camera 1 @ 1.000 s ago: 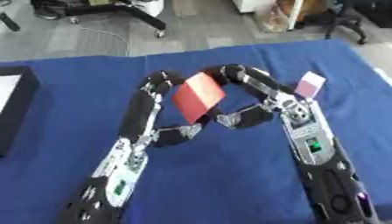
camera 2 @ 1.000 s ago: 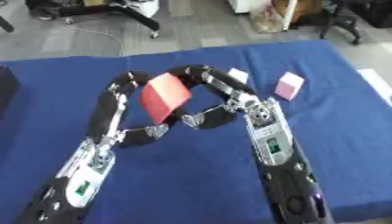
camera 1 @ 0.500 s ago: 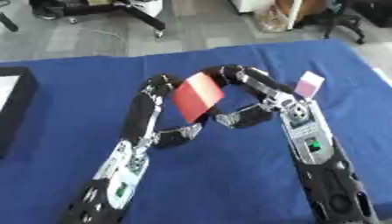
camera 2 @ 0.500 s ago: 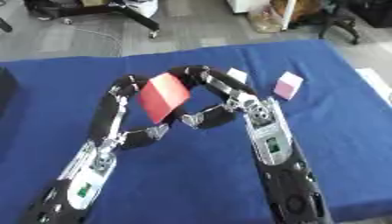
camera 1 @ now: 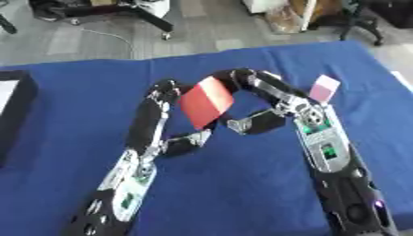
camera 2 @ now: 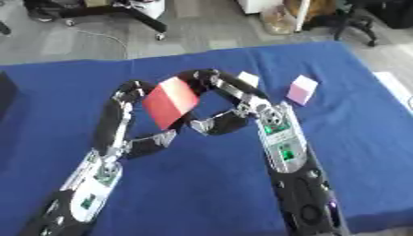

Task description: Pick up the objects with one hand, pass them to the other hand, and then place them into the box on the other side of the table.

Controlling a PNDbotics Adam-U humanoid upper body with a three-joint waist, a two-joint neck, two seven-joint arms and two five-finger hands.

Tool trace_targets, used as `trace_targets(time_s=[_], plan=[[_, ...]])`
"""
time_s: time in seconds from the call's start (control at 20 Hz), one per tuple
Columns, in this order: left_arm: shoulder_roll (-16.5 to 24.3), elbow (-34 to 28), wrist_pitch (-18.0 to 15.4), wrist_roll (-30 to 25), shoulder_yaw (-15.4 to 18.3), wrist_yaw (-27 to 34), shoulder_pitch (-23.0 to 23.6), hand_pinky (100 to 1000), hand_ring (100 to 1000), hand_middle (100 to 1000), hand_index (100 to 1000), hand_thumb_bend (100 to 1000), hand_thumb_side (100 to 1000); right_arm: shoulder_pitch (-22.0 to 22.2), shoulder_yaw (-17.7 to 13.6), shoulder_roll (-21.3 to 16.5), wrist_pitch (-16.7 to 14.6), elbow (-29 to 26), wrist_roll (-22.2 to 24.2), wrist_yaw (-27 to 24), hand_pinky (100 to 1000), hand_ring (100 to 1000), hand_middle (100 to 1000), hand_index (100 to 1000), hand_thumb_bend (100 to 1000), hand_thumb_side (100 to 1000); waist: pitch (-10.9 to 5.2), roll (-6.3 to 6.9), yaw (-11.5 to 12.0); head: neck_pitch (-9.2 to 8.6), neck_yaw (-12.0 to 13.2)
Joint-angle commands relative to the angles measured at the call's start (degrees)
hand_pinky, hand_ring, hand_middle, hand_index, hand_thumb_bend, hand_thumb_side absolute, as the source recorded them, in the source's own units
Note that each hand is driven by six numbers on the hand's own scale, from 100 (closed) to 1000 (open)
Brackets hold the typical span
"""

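Red cubic block (camera 1: 206,102) sits at frame centre, held up above the counter (camera 1: 73,115) between both hands, tilted on edge. My left hand (camera 1: 165,92) meets its 9 o'clock edge, fingers curled against it; my right hand (camera 1: 242,78) reaches over from 1 o'clock and its fingers wrap the top corner. Both thumbs (camera 1: 250,123) reach in beneath the block, their tips against it. No lettering readable on the block's face.

Pink cube (camera 1: 324,88) stands on the blue cloth at 2 o'clock of the block, just beyond my right forearm, not touching it. A small white thing (camera 2: 248,79) shows at the right hand's far side; shape unclear.

Black box (camera 1: 16,108) with a white inside lies at the counter's 9 o'clock edge, well apart from the hands. Open blue cloth between it and my left arm, and across the near half. Far edge runs at 12 o'clock; grey floor and chair bases (camera 1: 121,9) beyond.
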Motion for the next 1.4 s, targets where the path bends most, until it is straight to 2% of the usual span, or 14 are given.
trace_targets(time_s=[0.05, 0.25, 0.75, 1.4], plan=[[-0.1, -1.0, -0.1, 0.9, 0.3, 0.2, -1.0, 857, 607, 571, 598, 184, 286, -0.8, 0.0, 0.1, 0.4, -0.1, 1.3, -0.7, 758, 741, 734, 358, 100, 100, -0.48, -0.86, -0.1, -0.14, -0.2], [-0.1, -1.2, -0.6, 1.6, 0.2, 0.1, -1.1, 849, 595, 537, 568, 160, 270, -1.0, -0.1, 0.1, 0.7, -0.4, 2.6, -1.8, 764, 748, 746, 438, 100, 100, -0.51, -0.89, 0.0, -0.14, -0.3], [0.0, -1.4, -1.3, 2.2, 0.1, 0.1, -1.2, 835, 576, 497, 528, 117, 265, -1.2, -0.2, 0.0, 1.3, -1.1, 3.7, -2.6, 771, 762, 760, 505, 100, 109, -0.51, -0.91, -0.1, -0.14, -0.4], [0.1, -1.3, -1.1, 2.8, 0.5, 0.7, -1.3, 819, 546, 447, 466, 100, 246, -1.4, -0.6, -0.2, 1.6, -2.2, 4.4, -1.9, 789, 784, 787, 693, 100, 209, -0.53, -0.98, -0.1, -0.14, -0.4]])
